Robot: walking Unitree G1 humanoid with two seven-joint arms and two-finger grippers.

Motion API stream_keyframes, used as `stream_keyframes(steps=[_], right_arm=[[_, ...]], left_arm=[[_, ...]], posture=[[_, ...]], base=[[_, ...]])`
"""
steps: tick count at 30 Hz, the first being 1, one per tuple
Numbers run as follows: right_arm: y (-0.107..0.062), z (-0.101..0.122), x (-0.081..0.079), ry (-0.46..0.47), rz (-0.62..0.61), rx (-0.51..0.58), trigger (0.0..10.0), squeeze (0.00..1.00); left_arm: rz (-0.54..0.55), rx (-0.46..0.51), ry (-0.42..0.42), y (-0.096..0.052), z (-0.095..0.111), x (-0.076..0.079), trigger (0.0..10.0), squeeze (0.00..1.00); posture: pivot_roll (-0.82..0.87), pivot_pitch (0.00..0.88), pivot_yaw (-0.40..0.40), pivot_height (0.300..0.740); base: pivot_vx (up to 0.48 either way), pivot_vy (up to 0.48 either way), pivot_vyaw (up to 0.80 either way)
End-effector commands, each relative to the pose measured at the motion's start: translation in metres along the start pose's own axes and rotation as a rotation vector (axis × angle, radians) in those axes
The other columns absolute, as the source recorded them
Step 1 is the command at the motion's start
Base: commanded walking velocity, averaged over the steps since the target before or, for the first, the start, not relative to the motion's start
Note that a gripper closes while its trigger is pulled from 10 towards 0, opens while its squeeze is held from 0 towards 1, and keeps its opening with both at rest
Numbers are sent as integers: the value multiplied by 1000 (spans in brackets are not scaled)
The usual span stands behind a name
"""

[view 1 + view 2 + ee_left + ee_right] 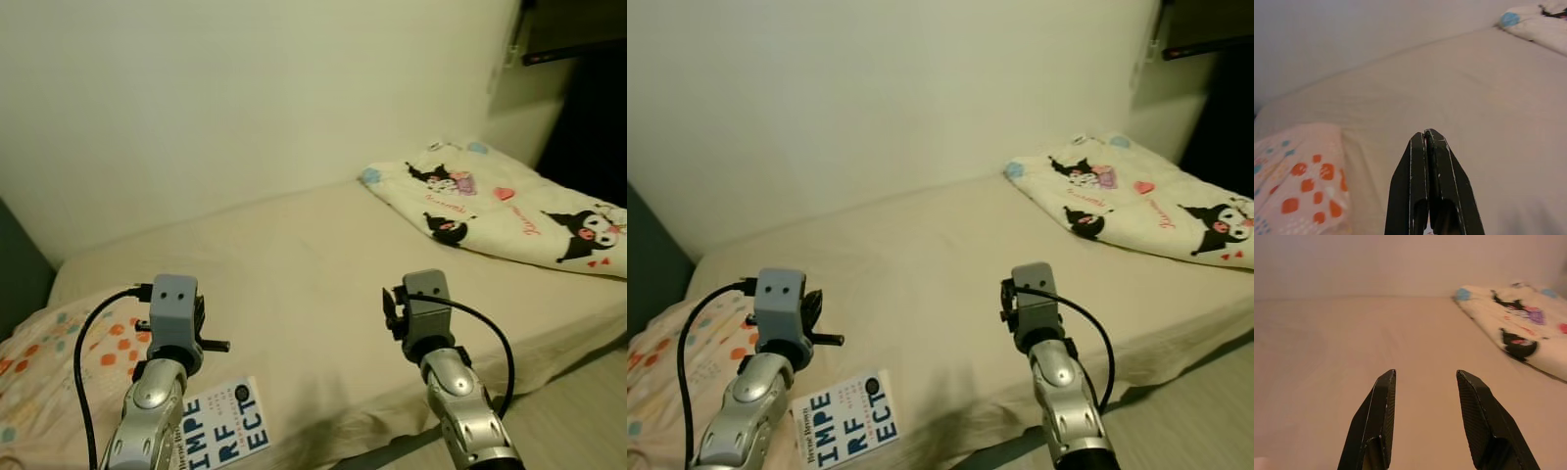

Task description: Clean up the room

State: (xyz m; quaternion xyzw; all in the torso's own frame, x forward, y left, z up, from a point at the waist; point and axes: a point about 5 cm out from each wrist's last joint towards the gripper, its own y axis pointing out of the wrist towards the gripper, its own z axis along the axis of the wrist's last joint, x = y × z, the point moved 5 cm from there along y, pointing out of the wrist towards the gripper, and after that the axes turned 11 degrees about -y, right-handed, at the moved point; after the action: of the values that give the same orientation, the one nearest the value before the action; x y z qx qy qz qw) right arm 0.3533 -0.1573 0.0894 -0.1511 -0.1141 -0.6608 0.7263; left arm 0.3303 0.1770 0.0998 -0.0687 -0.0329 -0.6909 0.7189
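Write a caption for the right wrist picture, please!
Open right pincer hovers over the beige bed, cartoon-print blanket lying ahead.

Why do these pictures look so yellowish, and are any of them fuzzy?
Both eye views: warm, dim light tints the beige bed sheet; the dark corner stays shadowed. Right wrist view: the cartoon-print white blanket is soft, out of focus. Left wrist view: the orange-dotted pillow is slightly blurred.

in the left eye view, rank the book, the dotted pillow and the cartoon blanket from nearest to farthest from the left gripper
1. White paperback book with blue lettering: just beside the left gripper, at the bed's near edge.
2. Orange-dotted pillow: further left.
3. White cartoon-print blanket: far right.
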Motion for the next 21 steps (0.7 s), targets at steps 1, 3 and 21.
stream_keyframes(steps=[1, 3, 21], right_arm=[[1, 5, -1, -2, 4, 14, 10000, 0], [1, 5, -2, 2, 6, 15, 10000, 0], [5, 13, -4, 12, 19, 33, 10000, 0]], left_arm=[[-2, -4, 14, 1, 1, 0, 10000, 0], [-5, -1, 16, 1, 3, 0, 10000, 0], [8, 4, -21, 0, 5, -4, 10000, 0]], posture=[[-74, 30, 14, 732], [-71, 30, 14, 732], [-71, 23, 7, 732]], base=[[0, 0, 800], [0, 0, 800], [0, -133, 800]])
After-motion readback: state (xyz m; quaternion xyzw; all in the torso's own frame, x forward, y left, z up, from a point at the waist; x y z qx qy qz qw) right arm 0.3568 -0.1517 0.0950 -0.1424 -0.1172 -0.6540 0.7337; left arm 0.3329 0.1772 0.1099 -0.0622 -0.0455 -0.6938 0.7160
